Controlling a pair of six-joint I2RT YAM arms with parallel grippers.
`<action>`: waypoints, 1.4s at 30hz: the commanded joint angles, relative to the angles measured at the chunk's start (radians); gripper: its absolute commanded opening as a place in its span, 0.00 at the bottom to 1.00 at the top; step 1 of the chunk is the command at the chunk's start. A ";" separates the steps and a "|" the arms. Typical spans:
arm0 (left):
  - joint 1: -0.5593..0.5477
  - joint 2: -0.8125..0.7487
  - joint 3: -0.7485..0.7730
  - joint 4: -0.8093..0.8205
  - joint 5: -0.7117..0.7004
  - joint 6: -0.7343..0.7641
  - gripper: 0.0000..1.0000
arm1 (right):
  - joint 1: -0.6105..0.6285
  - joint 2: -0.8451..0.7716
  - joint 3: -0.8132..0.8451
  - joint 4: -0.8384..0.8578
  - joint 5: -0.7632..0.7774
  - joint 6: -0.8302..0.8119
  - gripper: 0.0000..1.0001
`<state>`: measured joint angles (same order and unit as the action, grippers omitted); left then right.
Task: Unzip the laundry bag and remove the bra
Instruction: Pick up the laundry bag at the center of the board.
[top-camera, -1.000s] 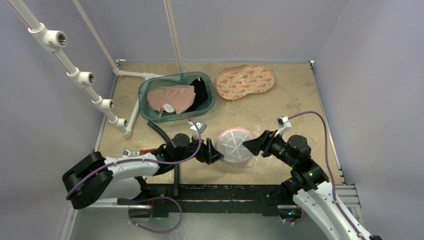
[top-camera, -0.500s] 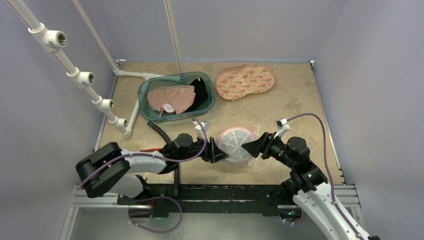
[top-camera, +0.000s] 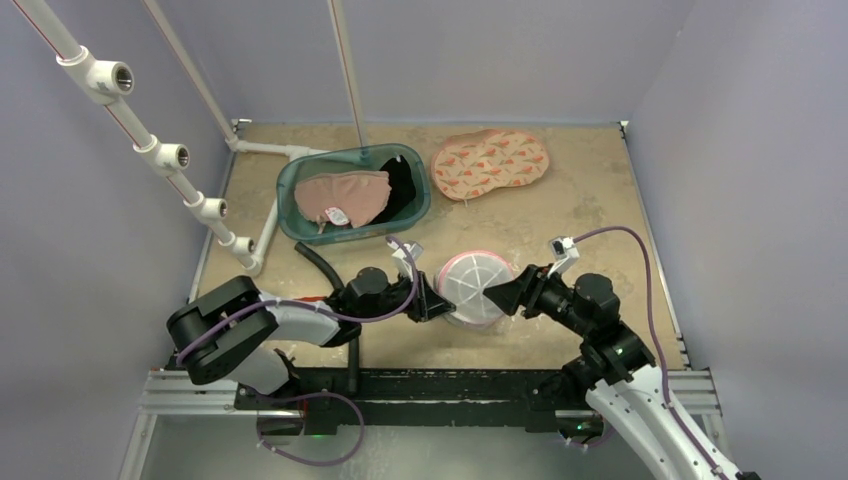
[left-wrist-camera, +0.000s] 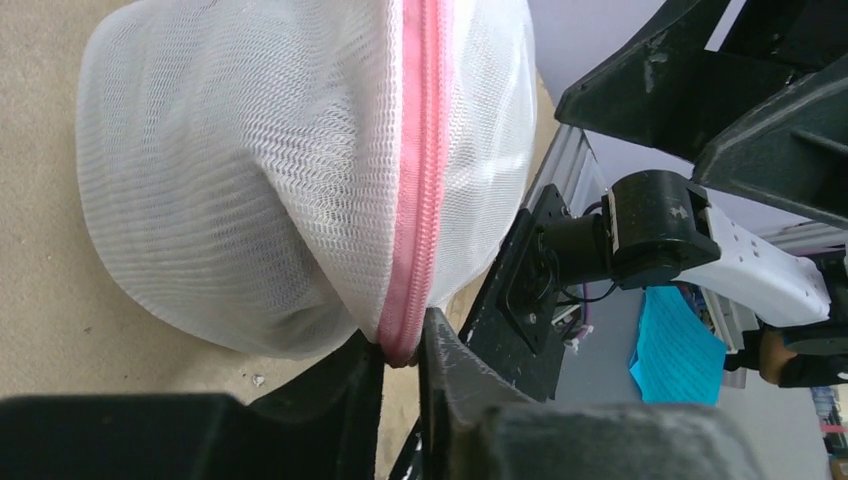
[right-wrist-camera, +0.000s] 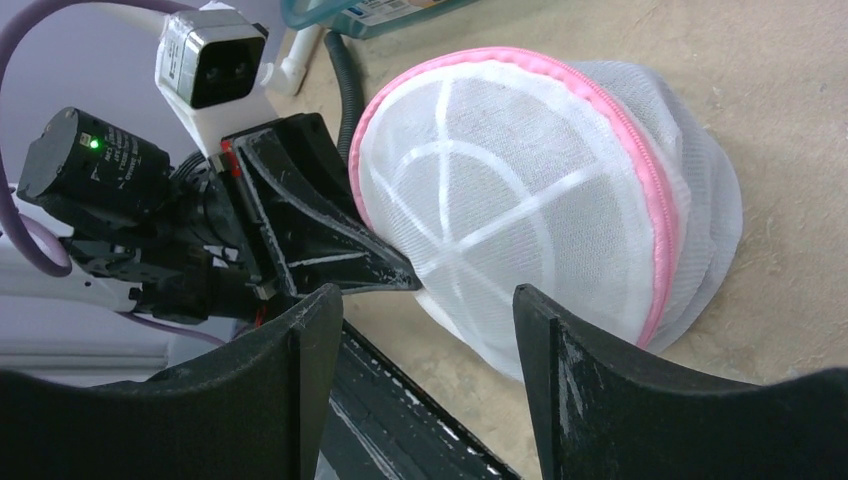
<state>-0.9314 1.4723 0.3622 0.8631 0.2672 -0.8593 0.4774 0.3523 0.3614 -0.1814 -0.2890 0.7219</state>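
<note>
The laundry bag (top-camera: 473, 290) is a white mesh dome with a pink zipper (left-wrist-camera: 425, 150) round its rim, lying on the tan table between the two arms. My left gripper (top-camera: 438, 302) is at the bag's left edge, shut on the pink zipper seam (left-wrist-camera: 402, 345). My right gripper (top-camera: 497, 296) is just off the bag's right side, open, with nothing between its fingers (right-wrist-camera: 428, 330). In the right wrist view the bag (right-wrist-camera: 520, 200) fills the middle, with the left gripper (right-wrist-camera: 385, 272) pressed to its side. The bra is hidden; the mesh does not show what is inside.
A teal basket (top-camera: 292, 205) with a pink garment (top-camera: 340, 195) and a black one stands behind the bag. A patterned fabric pad (top-camera: 490, 162) lies at the back right. A white pipe rack (top-camera: 160, 155) runs along the left. A black hose (top-camera: 318, 262) lies by the left arm.
The left gripper has moved right up to the bag and closed on its zipper seam. The right gripper has stayed open beside the bag.
</note>
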 joint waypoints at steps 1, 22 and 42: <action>0.004 -0.047 0.009 0.076 0.008 -0.025 0.08 | 0.002 0.008 0.021 0.050 -0.049 -0.029 0.67; 0.005 -0.497 0.037 -0.265 -0.505 -0.281 0.00 | 0.032 0.255 0.361 0.171 0.139 -0.270 0.59; 0.005 -0.627 0.011 -0.396 -0.578 -0.499 0.00 | 0.380 0.263 -0.009 0.656 0.218 -0.258 0.56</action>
<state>-0.9302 0.8818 0.3737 0.4320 -0.2844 -1.2572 0.8551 0.6090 0.3965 0.2962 -0.0082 0.4675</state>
